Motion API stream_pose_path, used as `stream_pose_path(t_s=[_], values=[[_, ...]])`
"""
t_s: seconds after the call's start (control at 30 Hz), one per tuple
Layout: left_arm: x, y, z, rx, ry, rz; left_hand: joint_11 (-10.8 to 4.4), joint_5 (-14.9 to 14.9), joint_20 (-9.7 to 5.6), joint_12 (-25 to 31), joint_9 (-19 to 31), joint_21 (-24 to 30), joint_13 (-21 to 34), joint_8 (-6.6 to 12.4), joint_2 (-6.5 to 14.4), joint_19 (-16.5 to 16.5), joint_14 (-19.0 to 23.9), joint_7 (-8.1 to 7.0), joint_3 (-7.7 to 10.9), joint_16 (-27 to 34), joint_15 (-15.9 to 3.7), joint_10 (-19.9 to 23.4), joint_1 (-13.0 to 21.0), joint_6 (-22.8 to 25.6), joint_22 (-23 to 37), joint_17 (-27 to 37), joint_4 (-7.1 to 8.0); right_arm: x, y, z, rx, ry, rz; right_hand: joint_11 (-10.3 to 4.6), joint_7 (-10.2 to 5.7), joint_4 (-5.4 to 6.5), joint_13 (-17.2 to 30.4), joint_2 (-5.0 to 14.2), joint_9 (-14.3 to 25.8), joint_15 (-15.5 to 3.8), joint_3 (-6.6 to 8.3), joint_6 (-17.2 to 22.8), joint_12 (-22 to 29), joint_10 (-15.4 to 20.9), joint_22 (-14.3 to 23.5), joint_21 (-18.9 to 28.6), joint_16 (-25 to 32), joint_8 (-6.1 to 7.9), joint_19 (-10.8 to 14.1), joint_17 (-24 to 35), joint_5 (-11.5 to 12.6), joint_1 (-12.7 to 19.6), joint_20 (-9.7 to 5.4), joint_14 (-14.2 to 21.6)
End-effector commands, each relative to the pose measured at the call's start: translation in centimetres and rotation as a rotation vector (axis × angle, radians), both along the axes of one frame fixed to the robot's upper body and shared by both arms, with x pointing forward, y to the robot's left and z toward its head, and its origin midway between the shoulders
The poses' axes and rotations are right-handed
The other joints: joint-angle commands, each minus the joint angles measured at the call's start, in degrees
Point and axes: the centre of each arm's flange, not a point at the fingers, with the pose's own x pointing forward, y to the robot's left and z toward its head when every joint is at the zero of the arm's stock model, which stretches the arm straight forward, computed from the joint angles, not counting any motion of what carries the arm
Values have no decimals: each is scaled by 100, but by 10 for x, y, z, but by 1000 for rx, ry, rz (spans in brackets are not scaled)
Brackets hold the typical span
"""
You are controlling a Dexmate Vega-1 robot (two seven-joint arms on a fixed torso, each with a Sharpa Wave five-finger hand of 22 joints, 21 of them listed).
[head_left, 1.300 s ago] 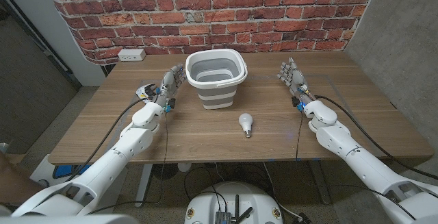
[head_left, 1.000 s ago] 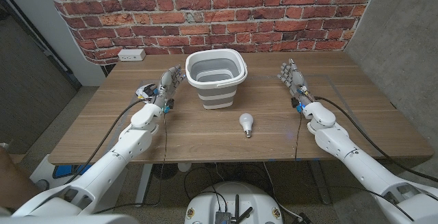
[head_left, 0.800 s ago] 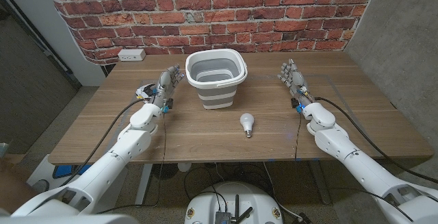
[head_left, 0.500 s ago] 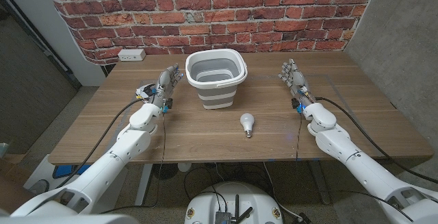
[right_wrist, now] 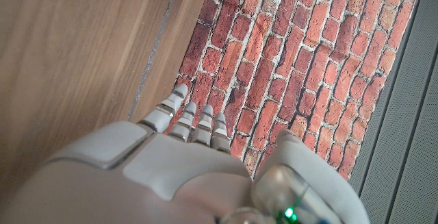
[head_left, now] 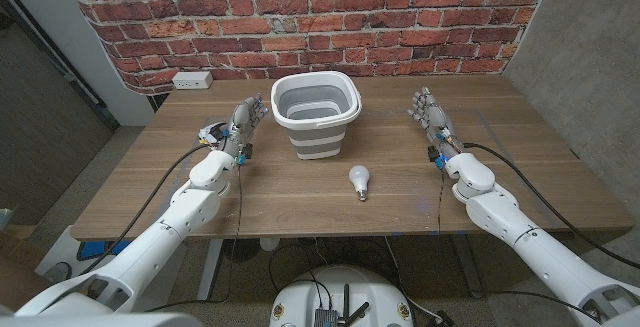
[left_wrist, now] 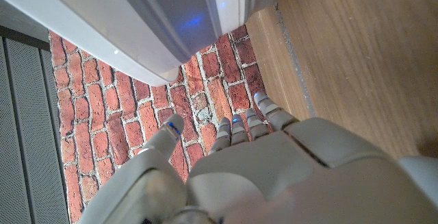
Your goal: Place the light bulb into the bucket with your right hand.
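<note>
The bulb (head_left: 359,179) lies on its side on the table (head_left: 300,202), in front of the bucket (head_left: 316,115) and apart from it, a little to the robot's right of the bucket's middle. Its round end points toward the bucket and its base toward the near edge. Bare wood surrounds it on every side, with a strip of table between it and the near edge.

The bucket stands upright at mid-table toward the back, its mouth open upward and nothing visible inside. A strip of wood separates it from the brick wall (head_left: 300,17) behind.

The right hand (head_left: 431,119) stands over the table to the right of the bucket, well apart from both bucket and bulb, its fingers (right_wrist: 179,118) extended, slightly spread and holding nothing. Open table lies between it and the bulb, and more bare wood runs from it to the table's right edge.

The left hand (head_left: 244,123) sits just beside the bucket's left wall, fingers (left_wrist: 241,122) straight and empty; in the left wrist view the bucket's wall (left_wrist: 171,18) looms close ahead of them. From the head view I cannot tell whether it touches the bucket.

A white outlet box (head_left: 192,81) rests at the back left corner by the wall.
</note>
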Motion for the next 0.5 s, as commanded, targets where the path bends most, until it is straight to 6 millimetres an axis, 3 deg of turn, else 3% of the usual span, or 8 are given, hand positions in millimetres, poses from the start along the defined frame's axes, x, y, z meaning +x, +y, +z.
stream_pose_path(t_s=[0.03, 0.5], values=[[0, 1, -1, 9, 5, 3, -28, 17, -95, 34, 31, 4, 21, 33, 393, -13, 27, 27, 30, 19, 18, 11, -3, 26, 30, 14, -25, -30, 4, 5, -68, -17, -71, -1, -10, -21, 9, 151, 13, -142, 40, 34, 33, 48, 15, 23, -13, 41, 49, 5, 34, -15, -31, 58], [1, 2, 1, 29, 8, -10, -35, 13, -95, 47, 32, 7, 21, 38, 397, -10, 35, 6, 36, 19, 15, 56, 5, 50, 31, 12, -62, -64, 4, -1, -136, -18, -165, -5, -7, -114, 8, 56, 15, -152, 74, 130, 54, 128, 14, 38, -20, 74, 96, -60, 26, 27, -30, 135]])
